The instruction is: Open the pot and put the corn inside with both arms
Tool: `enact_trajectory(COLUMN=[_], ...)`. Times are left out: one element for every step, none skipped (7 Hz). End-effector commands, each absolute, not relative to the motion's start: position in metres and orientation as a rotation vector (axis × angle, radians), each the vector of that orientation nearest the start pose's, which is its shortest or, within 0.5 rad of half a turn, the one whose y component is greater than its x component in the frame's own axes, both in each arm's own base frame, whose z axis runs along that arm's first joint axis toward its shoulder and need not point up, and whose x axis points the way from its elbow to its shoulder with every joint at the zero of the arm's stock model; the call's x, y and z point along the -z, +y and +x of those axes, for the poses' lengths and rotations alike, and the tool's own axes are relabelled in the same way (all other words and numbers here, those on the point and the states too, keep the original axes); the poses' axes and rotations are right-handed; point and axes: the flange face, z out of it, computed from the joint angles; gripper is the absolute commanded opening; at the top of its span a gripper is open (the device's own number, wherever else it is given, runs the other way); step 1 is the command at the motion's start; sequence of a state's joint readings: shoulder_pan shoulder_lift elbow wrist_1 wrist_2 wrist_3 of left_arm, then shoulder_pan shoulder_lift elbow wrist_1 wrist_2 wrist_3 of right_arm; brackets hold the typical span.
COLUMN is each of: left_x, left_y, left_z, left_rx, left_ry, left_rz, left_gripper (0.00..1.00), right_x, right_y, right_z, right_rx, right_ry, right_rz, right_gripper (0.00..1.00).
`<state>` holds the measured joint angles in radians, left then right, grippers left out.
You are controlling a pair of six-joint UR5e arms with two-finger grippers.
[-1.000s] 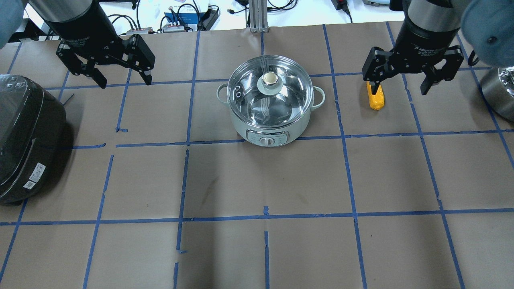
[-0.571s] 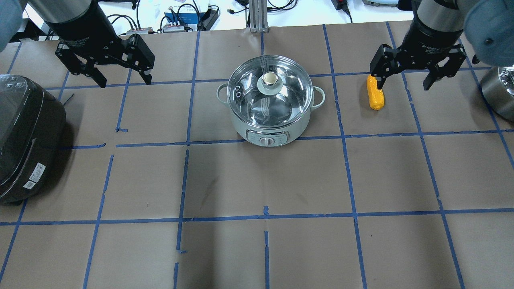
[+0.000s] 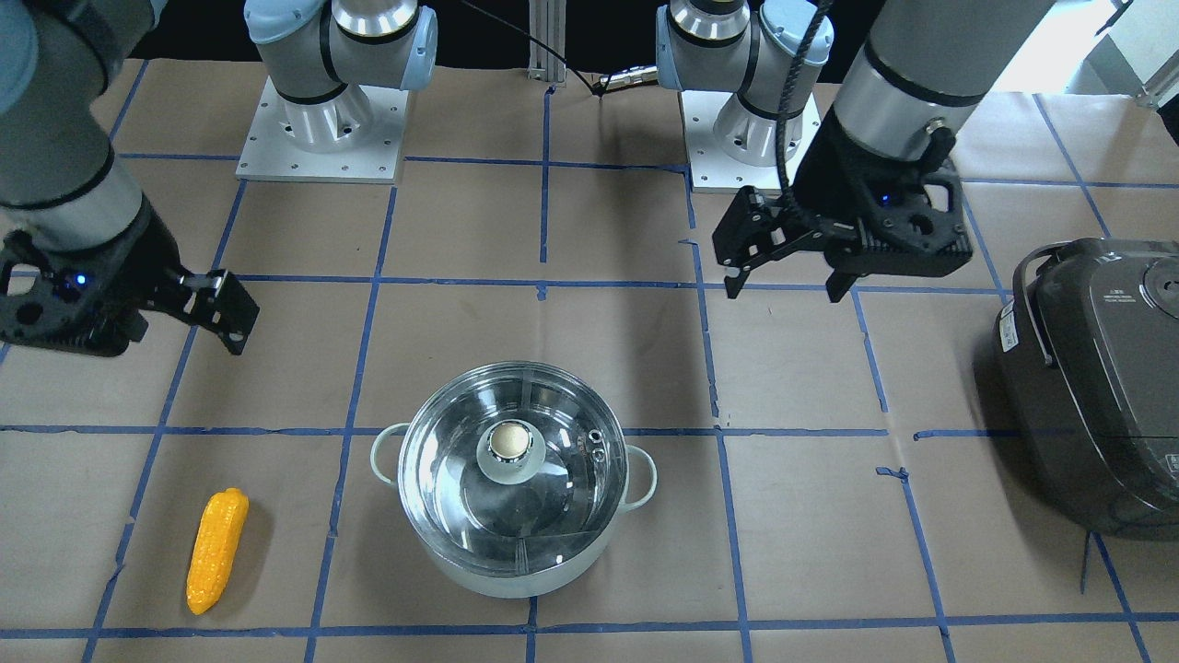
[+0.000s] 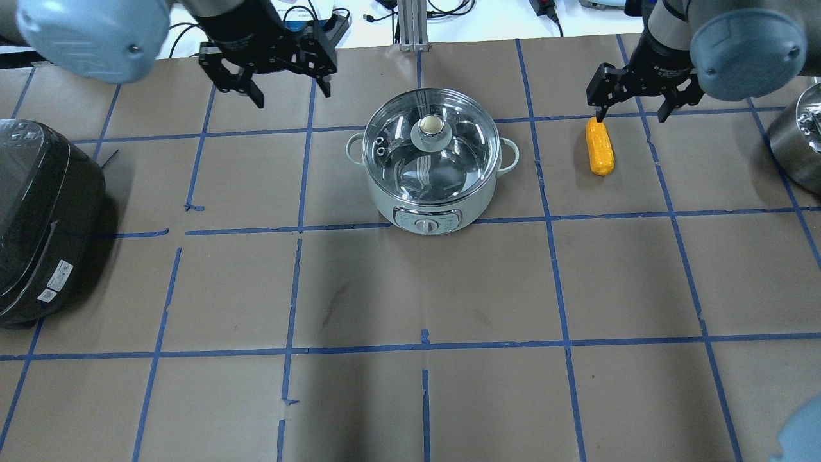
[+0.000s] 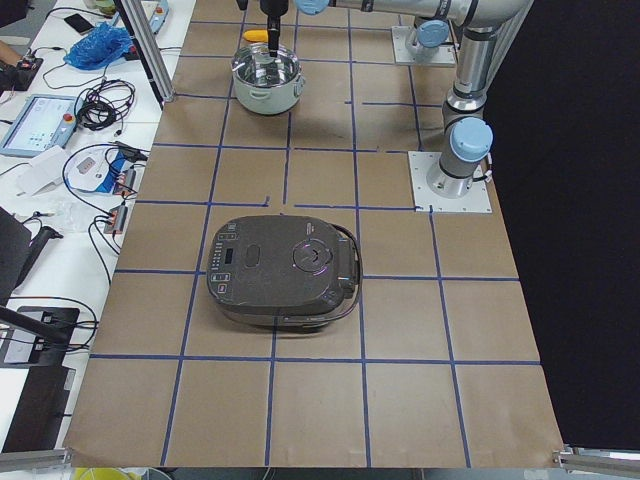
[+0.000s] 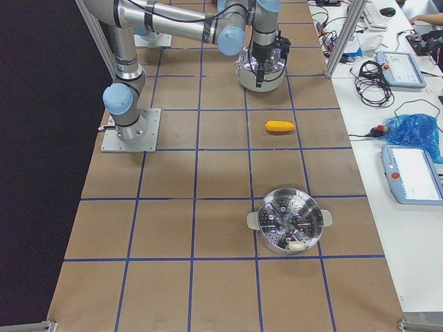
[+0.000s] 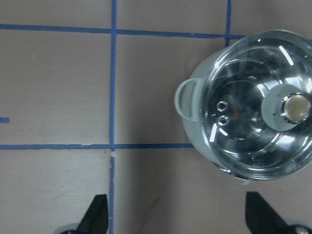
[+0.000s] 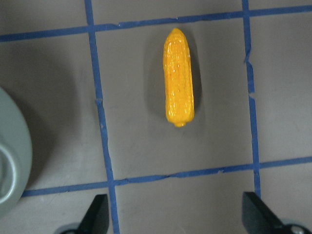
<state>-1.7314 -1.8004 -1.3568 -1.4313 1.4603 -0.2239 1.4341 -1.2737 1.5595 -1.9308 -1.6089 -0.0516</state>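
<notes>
The pot (image 4: 431, 160), mint-white with its glass lid and round knob (image 4: 431, 125) on, stands mid-table; it also shows in the front view (image 3: 513, 479) and the left wrist view (image 7: 243, 107). The corn (image 4: 600, 146) lies flat on the table to the right of the pot, also in the front view (image 3: 217, 550) and the right wrist view (image 8: 179, 78). My left gripper (image 4: 292, 96) is open and empty, hovering behind and left of the pot. My right gripper (image 4: 630, 117) is open and empty, hovering just behind the corn, one fingertip near its far tip.
A big dark rice cooker (image 4: 38, 218) sits at the table's left edge. A steel steamer pot (image 6: 289, 220) stands at the right end, its rim also showing overhead (image 4: 795, 147). The arm bases (image 3: 322, 120) are at the robot's side.
My left gripper has moved right, toward the pot, and further back. My right gripper has come down lower toward the corn. Both stay open.
</notes>
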Motion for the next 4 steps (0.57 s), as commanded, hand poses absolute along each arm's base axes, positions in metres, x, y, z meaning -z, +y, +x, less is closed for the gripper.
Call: enact_trajectory(left_x=[-0.436, -0.418, -0.398, -0.376], left_y=[-0.581, -0.583, -0.594, -0.605], left_z=[-0.328, -0.354, -0.363, -0.376], left_rx=[0.162, 0.176, 0.191, 0.228], left_ry=[3.285, 3.292, 3.302, 3.315], left_rz=[-0.156, -0.183, -0.222, -0.27], left_gripper=[1.0, 1.0, 1.0, 1.0], right_x=[-0.282, -0.233, -0.216, -0.198], right_y=[-0.66, -0.672, -0.679, -0.683], right_z=[0.013, -0.003, -0.004, -0.005], right_rx=[0.137, 0.138, 0.152, 0.131], right_ry=[3.185, 3.129, 3.11, 3.107], right_rz=[0.105, 0.13, 0.128, 0.129], right_gripper=[0.88, 0.87, 0.86, 0.86])
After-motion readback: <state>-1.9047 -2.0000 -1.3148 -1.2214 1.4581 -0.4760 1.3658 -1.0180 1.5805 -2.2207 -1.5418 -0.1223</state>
